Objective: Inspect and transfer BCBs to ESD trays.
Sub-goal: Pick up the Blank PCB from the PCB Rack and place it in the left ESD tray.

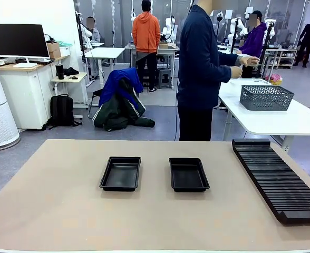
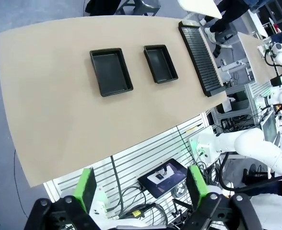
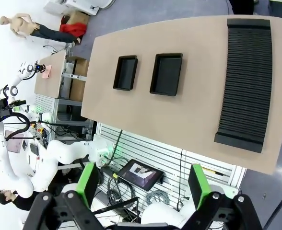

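Observation:
Two black ESD trays lie side by side mid-table with bare floors: the left tray (image 1: 120, 173) (image 2: 111, 72) (image 3: 125, 73) and the right tray (image 1: 189, 174) (image 2: 160, 63) (image 3: 167, 74). No BCBs are in view. My left gripper (image 2: 143, 188) hovers high off the table's near edge, its green-padded fingers spread wide and holding nothing. My right gripper (image 3: 143, 184) is likewise raised and open, far from the trays. A person (image 1: 200, 68) stands beyond the far edge, turned toward a white side table.
A long black ribbed slotted rack (image 1: 276, 179) (image 2: 200, 58) (image 3: 244, 81) runs along the table's right side. A grey mesh basket (image 1: 265, 97) sits on the white table behind. A tablet (image 2: 162, 176) and cables lie below the near edge.

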{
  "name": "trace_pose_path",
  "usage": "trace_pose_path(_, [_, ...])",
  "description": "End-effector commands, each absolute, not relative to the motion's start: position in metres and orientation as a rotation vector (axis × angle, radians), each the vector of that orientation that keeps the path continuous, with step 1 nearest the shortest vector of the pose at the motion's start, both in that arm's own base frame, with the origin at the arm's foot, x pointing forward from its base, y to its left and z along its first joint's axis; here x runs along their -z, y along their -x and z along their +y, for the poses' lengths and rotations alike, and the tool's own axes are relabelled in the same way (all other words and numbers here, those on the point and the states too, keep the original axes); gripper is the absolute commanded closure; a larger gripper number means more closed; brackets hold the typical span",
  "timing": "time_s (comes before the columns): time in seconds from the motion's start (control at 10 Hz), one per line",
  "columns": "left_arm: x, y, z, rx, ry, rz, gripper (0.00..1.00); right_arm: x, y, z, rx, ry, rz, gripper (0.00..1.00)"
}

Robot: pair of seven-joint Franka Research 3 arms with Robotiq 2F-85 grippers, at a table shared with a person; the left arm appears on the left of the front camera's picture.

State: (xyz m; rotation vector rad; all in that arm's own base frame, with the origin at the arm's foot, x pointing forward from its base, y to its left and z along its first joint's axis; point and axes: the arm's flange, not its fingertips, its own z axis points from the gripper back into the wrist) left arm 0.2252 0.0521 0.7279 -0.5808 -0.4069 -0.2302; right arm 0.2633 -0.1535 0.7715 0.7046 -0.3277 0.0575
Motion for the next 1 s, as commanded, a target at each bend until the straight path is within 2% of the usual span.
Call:
trace_pose_path(0.0, [-0.720, -0.217, 0.052, 0.215, 0.612, -0.445, 0.00, -0.774, -0.261, -0.151, -0.061, -0.716, -0.383, 0.00])
trace_pose_path(0.9, [-0.726, -0.200, 0.054, 0.123, 0.584, -0.433, 0.00, -0.774, -0.275, -0.158, -0.024, -0.703, -0.353, 0.00])
